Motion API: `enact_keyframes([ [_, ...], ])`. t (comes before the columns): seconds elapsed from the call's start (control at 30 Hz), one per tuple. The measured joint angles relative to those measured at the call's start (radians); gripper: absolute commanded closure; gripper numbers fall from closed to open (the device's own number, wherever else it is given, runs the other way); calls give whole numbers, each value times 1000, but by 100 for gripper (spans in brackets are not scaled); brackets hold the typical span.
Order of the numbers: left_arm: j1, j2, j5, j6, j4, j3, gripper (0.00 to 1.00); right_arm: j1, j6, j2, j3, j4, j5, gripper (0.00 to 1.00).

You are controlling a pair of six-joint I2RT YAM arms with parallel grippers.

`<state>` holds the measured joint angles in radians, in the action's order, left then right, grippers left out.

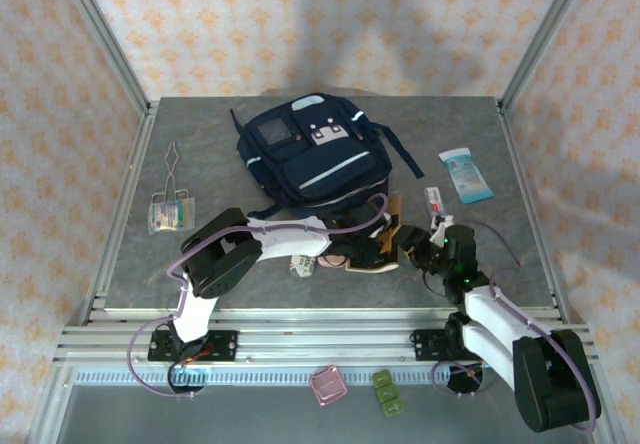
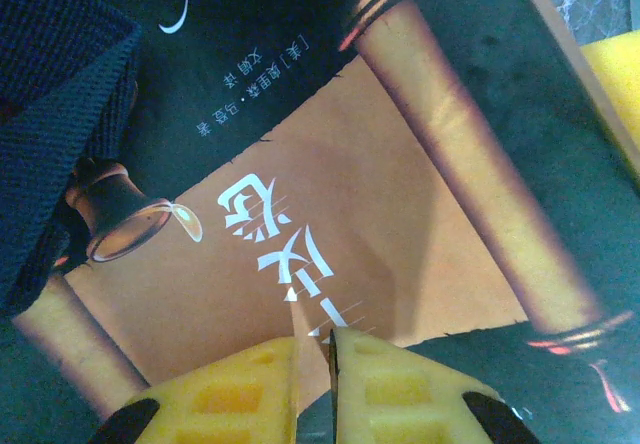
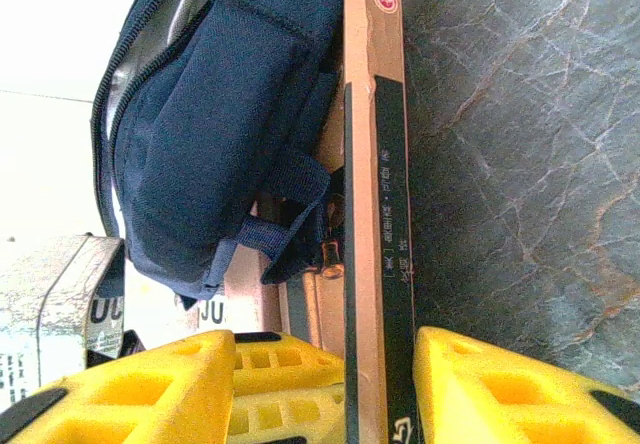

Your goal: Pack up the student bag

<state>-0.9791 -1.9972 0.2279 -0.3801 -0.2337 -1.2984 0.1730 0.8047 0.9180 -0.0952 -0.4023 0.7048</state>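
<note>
The navy student bag (image 1: 315,154) lies at the back middle of the table, and its side pocket (image 3: 220,114) rises beside the book. A book with a dark and orange cover (image 2: 330,164) lies flat near the bag's front (image 1: 386,236). My left gripper (image 2: 315,339) is shut with nothing in it, its yellow tips resting against the cover (image 1: 368,249). My right gripper (image 3: 322,339) is open and straddles the book's spine (image 3: 385,214), which stands close to the right-hand finger (image 3: 500,384). A bag strap (image 2: 50,114) crosses the cover's corner.
Metal tongs (image 1: 170,164) and a small packet (image 1: 168,214) lie at the left. A blue tissue pack (image 1: 466,174) and a small tube (image 1: 436,202) lie at the right. A white item (image 1: 303,264) sits under the left arm. Pink (image 1: 327,384) and green (image 1: 388,392) pieces lie below the table's front rail.
</note>
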Motion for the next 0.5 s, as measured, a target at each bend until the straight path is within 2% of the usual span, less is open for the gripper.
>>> enact_keyframes([
  [0.1, 0, 2, 0, -6, 11, 6, 86, 19, -5, 60, 0, -3, 29, 53],
  [0.17, 0, 3, 0, -9, 18, 11, 86, 42, -15, 103, 0, 6, 48, 58],
  [0.27, 0, 3, 0, -13, 21, 14, 86, 67, -27, 134, -3, 18, 58, 87],
  [0.37, 0, 8, 0, -16, 23, 18, 86, 69, -35, 123, -7, 59, 43, 96],
  [0.4, 0, 9, 1, -16, 25, 18, 83, 71, -39, 109, -13, 82, 36, 100],
  [0.5, -1, 19, 3, -24, 28, 19, 68, 79, -51, 28, -40, 195, 8, 100],
])
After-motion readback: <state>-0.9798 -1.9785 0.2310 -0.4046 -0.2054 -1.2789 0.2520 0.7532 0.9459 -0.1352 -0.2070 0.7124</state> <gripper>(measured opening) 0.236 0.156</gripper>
